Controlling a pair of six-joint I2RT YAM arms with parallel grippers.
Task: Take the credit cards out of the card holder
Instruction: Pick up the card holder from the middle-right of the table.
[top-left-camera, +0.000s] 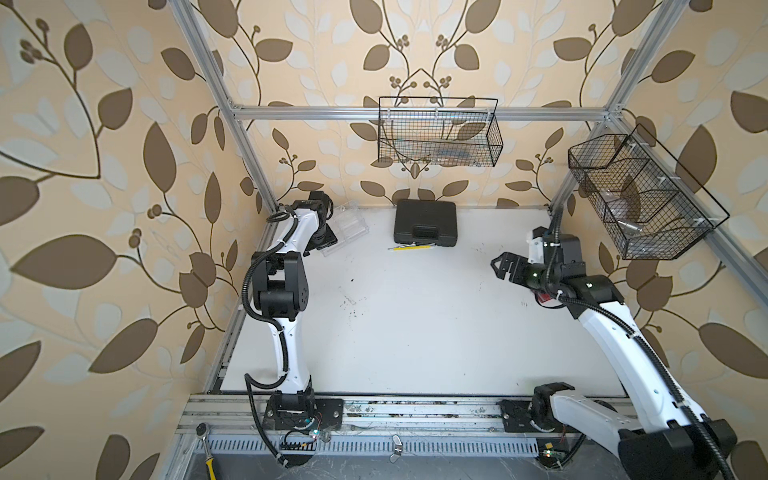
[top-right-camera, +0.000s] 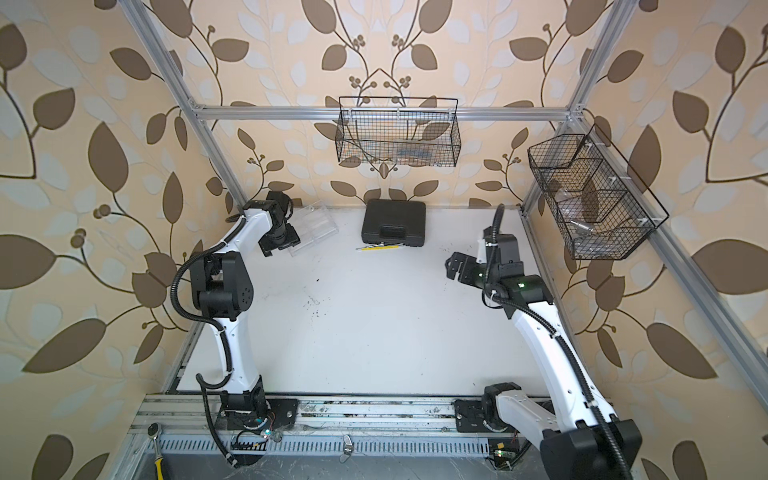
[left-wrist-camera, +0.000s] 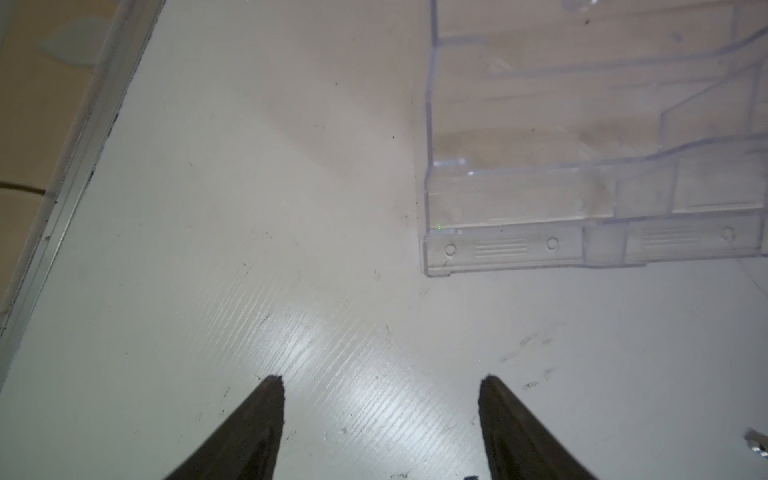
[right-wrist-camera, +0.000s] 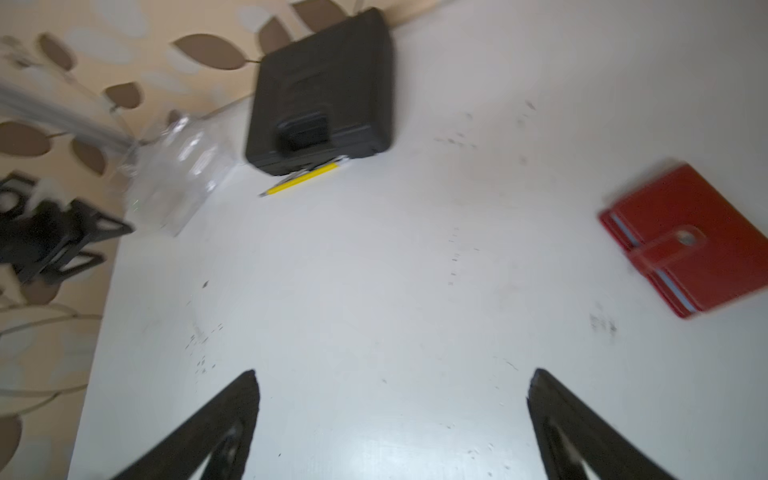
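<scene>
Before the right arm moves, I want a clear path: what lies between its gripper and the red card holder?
In the right wrist view, only bare, scuffed white table lies between the right gripper and the card holder.

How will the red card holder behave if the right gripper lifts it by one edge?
The card holder looks soft-covered, so it may sag slightly. Its strap appears snapped shut, so it should stay closed. Lying flat on the smooth table, it may slide rather than lift.
</scene>
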